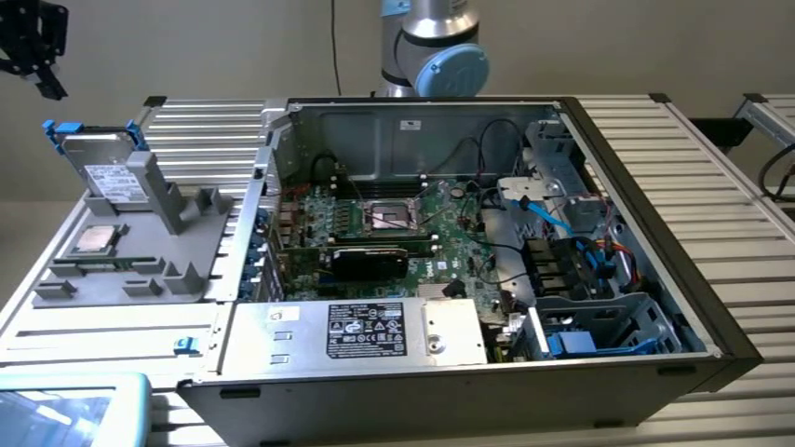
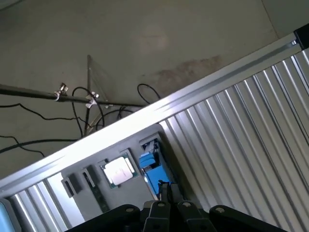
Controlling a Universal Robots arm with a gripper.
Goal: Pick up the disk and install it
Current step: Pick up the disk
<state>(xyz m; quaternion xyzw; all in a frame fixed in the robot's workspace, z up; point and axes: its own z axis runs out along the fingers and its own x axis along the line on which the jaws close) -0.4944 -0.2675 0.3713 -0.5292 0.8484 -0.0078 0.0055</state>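
Observation:
The disk (image 1: 106,160) stands upright in a grey holder (image 1: 149,233) on the ribbed table, at the exterior view's left: silver, white label, blue frame on its edges. In the wrist view the disk (image 2: 153,169) shows edge-on as a blue block far below. My gripper (image 1: 52,86) hangs high above the table's far left corner, up and to the left of the disk and well apart from it. The gripper (image 2: 165,188) looks shut, its fingertips together with nothing between them.
A small square CPU chip (image 1: 97,239) lies in the holder in front of the disk. The open computer case (image 1: 646,233) takes up the middle, with motherboard (image 1: 397,233), a silver box with black label (image 1: 367,331) and a blue-tabbed drive bay (image 1: 602,326). Cables (image 2: 82,106) lie on the floor.

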